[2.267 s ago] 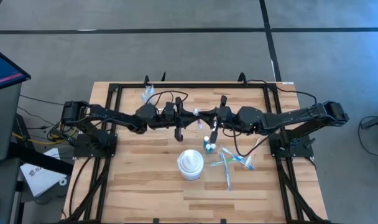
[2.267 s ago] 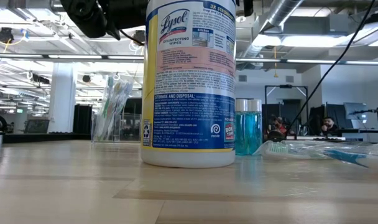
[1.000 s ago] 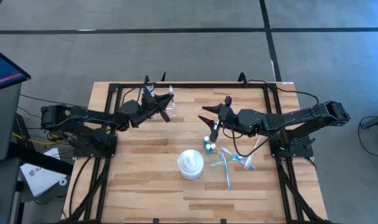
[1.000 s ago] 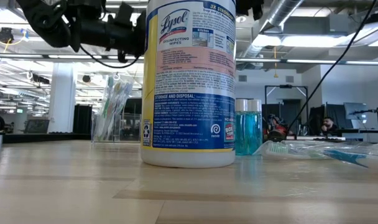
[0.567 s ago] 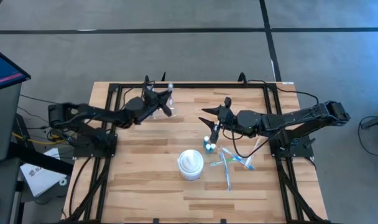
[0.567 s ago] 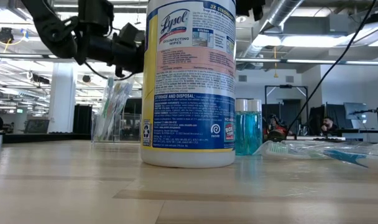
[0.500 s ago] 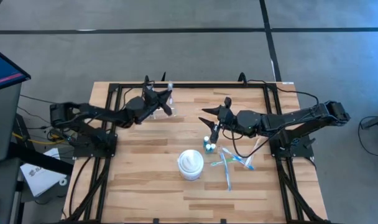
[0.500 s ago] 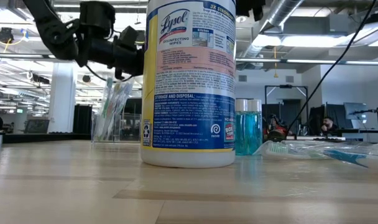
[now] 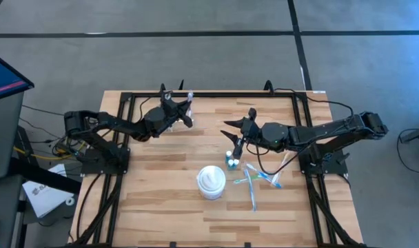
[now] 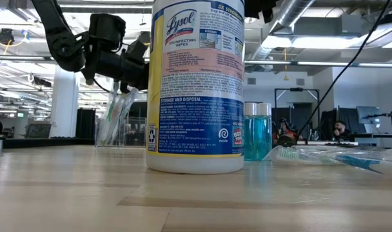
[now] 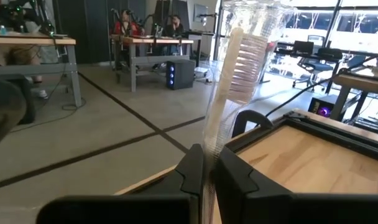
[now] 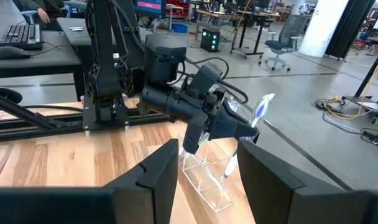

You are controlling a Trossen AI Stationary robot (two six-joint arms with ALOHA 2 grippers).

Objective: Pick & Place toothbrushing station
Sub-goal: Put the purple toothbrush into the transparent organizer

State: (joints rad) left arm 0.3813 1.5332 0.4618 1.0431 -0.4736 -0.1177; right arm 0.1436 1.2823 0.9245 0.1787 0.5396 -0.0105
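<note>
My left gripper [image 9: 184,114] is near the table's far edge, shut on a toothbrush [image 11: 239,68] in a clear wrapper. It hovers just above a clear holder [image 12: 207,169] with several toothbrushes standing in it [image 10: 115,121]. My right gripper [image 9: 237,131] hangs open above the table's middle, pointing at the left gripper [image 12: 229,124], with nothing between its fingers [image 12: 207,171]. More wrapped toothbrushes [image 9: 259,179] lie flat on the table's right half. My left gripper pinches the wrapped toothbrush's handle [image 11: 209,142] between its two fingers. The fingers come level, from the table's left. The brush rises slanting from the fingertips, its bristle head [image 11: 248,59] uppermost, lifted clear of the table and the holder.
A tall white wipes canister [image 9: 211,182] stands near the table's middle and fills the low view [image 10: 197,84]. A small blue mouthwash bottle [image 10: 257,132] stands beside it [image 9: 231,160]. A black frame rail [image 9: 216,94] runs along the far edge.
My left gripper, still shut on the toothbrush, has gone down and toward the table's far edge, closing on the clear holder. The toothbrush has travelled with it, still slanting upward. The right gripper has opened, its arm nearly still.
</note>
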